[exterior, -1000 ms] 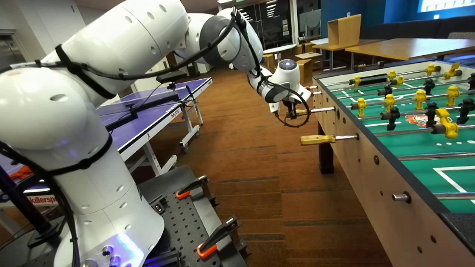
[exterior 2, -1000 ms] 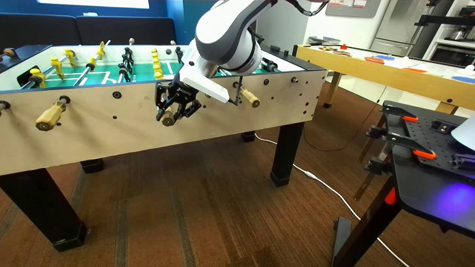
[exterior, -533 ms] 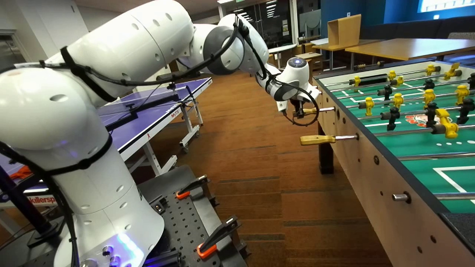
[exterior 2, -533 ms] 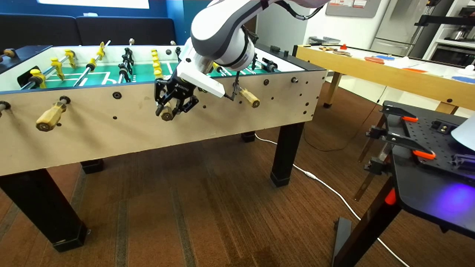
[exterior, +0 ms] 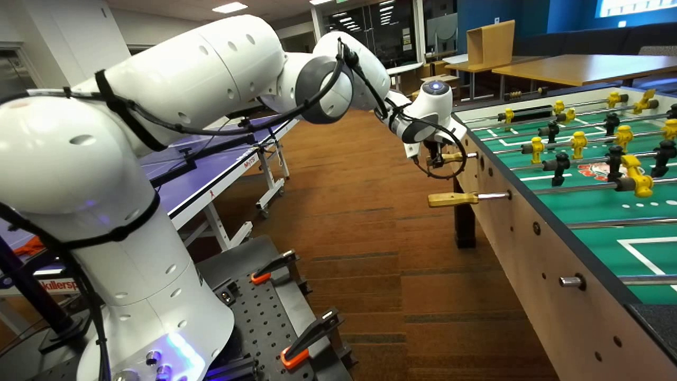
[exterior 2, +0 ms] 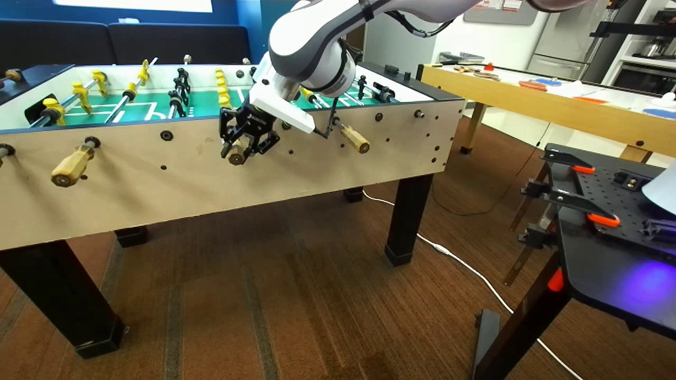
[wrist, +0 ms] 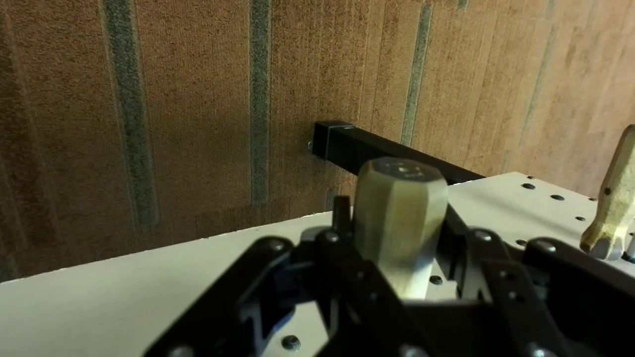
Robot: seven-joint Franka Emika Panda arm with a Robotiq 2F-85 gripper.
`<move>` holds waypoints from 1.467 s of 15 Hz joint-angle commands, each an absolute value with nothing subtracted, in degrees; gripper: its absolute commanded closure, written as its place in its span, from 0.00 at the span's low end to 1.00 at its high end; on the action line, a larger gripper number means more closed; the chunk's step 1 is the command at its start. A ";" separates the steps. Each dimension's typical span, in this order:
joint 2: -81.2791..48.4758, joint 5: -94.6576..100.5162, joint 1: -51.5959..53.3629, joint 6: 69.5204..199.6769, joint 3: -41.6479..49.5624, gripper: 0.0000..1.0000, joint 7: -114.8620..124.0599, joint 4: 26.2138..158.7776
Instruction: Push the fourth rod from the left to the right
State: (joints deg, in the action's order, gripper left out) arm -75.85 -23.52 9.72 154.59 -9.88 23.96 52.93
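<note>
The pincer (wrist: 397,218) grasps the handle (wrist: 404,213) of a rod (exterior: 470,155), its fingers (wrist: 341,215) on opposite sides and the handle's end poking out past them. That hold seems chosen so that the arm (exterior: 195,74) can drive the rod lengthwise through the panel (exterior 2: 327,158), which is likely what pushing to the right means. Counting from the left in an exterior view, this rod, with its yellow men (exterior 2: 222,89), looks like the fourth, so the task's rod appears to be the one held. Only a short stretch of bare steel shows between handle and panel, which suggests the push is well along, with little travel left. The next handle (exterior 2: 356,140) sticks out free, apart from the pincer. Clamps (exterior: 317,334) with orange tips pin the perforated plate (exterior: 270,317) beside the arm's base (exterior: 153,312), presumably to steady it against the push. The surface (exterior: 587,209) is a green field with white lines, crossed by more rods (exterior: 624,223), some with black men (exterior: 614,161), and stands on black legs (exterior 2: 406,221) over brown carpet (exterior 2: 317,295). In an exterior view a dark couch (exterior 2: 174,47) runs behind it under a blue wall (exterior 2: 224,13), and a white cord (exterior 2: 443,249) trails over the carpet.
</note>
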 commanded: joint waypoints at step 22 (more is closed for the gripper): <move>-44.01 -16.57 9.98 139.41 -2.39 0.00 26.45 75.67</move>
